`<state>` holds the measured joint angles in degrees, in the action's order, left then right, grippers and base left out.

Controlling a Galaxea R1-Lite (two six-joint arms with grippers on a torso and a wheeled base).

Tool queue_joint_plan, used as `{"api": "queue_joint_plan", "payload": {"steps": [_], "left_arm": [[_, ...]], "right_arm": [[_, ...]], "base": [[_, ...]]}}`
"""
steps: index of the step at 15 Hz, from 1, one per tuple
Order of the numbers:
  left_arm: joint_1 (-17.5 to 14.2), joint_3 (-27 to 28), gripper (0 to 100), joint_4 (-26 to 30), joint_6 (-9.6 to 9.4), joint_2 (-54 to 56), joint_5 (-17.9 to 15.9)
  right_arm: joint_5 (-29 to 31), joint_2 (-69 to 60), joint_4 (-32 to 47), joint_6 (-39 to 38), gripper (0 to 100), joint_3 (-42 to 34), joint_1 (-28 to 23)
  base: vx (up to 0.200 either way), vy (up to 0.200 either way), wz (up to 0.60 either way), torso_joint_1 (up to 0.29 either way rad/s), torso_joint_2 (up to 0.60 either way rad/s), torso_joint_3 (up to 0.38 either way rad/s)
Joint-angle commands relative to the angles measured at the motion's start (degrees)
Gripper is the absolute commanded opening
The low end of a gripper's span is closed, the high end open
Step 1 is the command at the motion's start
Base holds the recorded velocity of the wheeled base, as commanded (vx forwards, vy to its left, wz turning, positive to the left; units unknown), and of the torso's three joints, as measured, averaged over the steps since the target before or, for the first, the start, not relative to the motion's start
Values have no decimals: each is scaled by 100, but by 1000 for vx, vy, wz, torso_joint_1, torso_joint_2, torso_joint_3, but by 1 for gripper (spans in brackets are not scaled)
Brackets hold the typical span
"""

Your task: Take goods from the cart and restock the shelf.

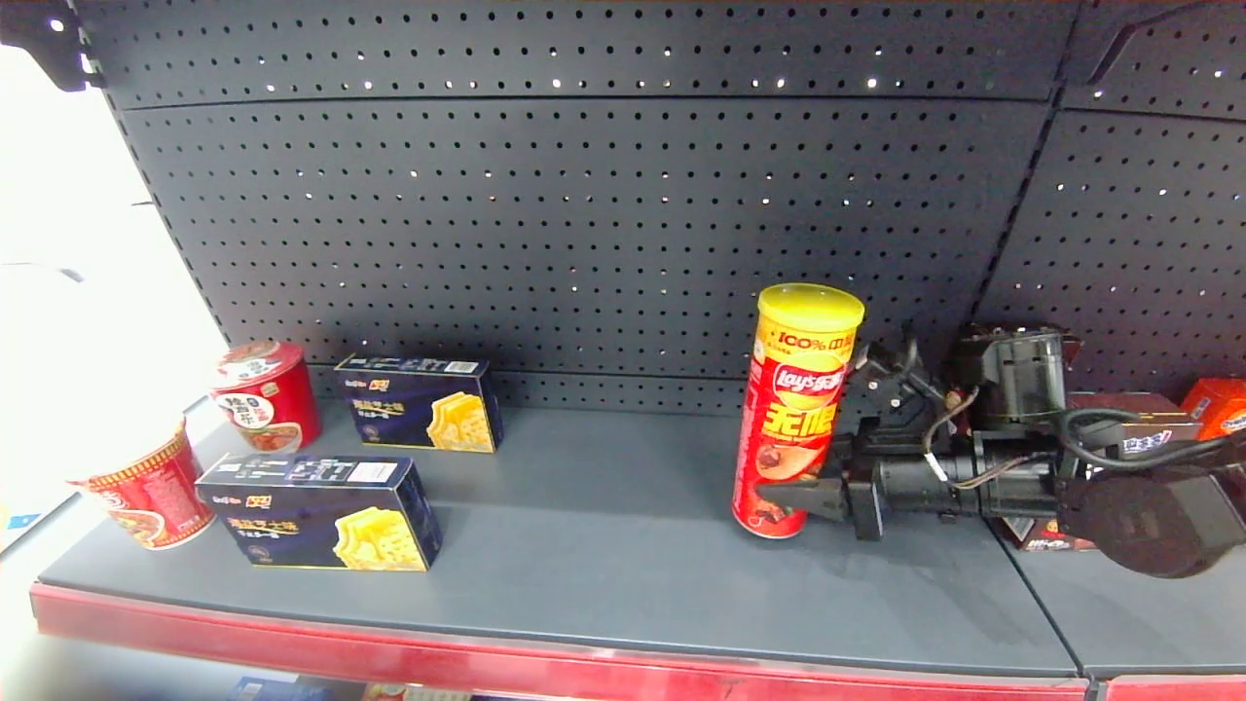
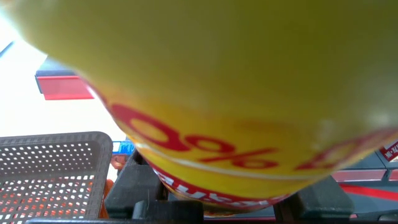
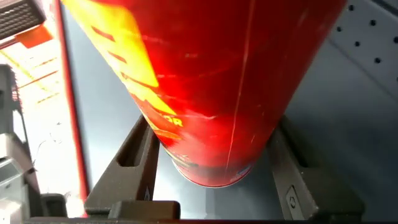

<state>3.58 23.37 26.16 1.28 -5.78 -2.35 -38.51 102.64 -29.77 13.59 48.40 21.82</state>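
A tall chips can (image 1: 798,409), red with a yellow lid, stands on the grey shelf (image 1: 604,555) right of centre. My right gripper (image 1: 784,498) comes in from the right and is shut on the can near its base. In the right wrist view the red can (image 3: 211,81) sits between the two dark fingers (image 3: 134,162), its bottom close to the shelf. In the left wrist view a second chips can (image 2: 217,81) with a yellow top is very near the camera, and my left gripper (image 2: 224,202) is shut on it beside the cart's grey mesh basket (image 2: 50,168).
Two red noodle cups (image 1: 265,394) (image 1: 146,487) and two dark blue boxes (image 1: 419,401) (image 1: 321,511) stand on the shelf's left part. Dark and orange boxes (image 1: 1217,404) sit at the far right behind my arm. A perforated back panel (image 1: 584,224) closes the shelf; its front lip (image 1: 487,662) is red.
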Motion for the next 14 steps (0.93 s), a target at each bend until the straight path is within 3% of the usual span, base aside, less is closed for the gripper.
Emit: {"api": "queue_joint_plan", "payload": {"steps": [1, 7, 14], "left_arm": [[2, 1, 0, -6, 4, -2, 7], [-16, 10, 0, -15, 4, 15, 51], [-16, 19, 0, -15, 21, 15, 59]], "right_arm": [[1, -438, -20, 3, 0, -340, 68], [19, -553, -345, 12, 0, -805, 261], [19, -350, -363, -15, 0, -823, 490]], "base": [[0, 0, 0, 0, 0, 0], [0, 0, 0, 0, 0, 0], [0, 0, 0, 0, 0, 0]]}}
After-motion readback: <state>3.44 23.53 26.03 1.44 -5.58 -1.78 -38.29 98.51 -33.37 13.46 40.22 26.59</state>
